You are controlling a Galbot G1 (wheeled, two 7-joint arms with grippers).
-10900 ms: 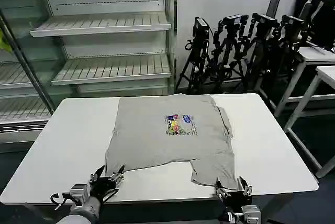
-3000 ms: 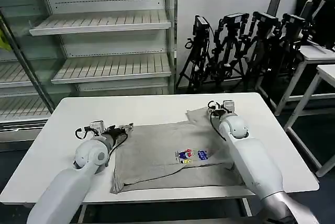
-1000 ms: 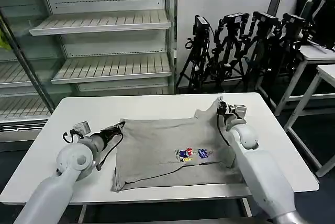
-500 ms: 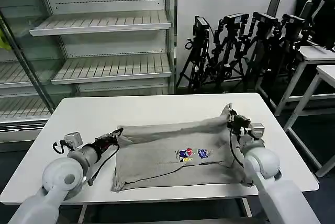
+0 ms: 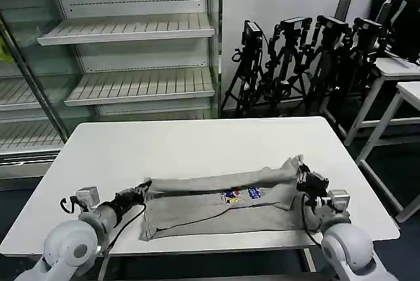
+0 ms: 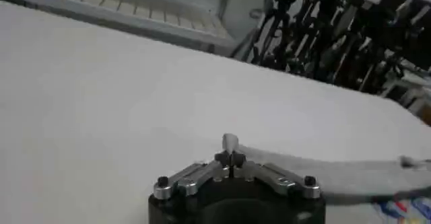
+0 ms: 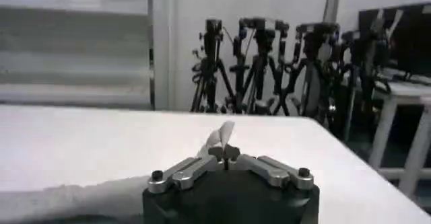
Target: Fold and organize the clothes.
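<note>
- Two tools, both pinched on the grey T-shirt (image 5: 223, 205): left tool (image 5: 139, 191) and right tool (image 5: 303, 179) hold the lifted far edge over the white desk (image 5: 197, 143).
- I'd carry it level toward me, land it short of the near hem.

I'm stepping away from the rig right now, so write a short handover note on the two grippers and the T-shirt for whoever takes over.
Left gripper: shut on the T-shirt, pinching the far edge at the shirt's left end, low over the white table.
Right gripper: shut on the T-shirt, pinching the same far edge at the right end, raised about as high.
T-shirt: lies across the near half of the table, print up, its far edge lifted into a ridge between the two grippers.
Done: both corners gripped, edge carried toward the near side.
Left: lay that edge down to finish this fold, release, then probably fold again and tidy.
</note>
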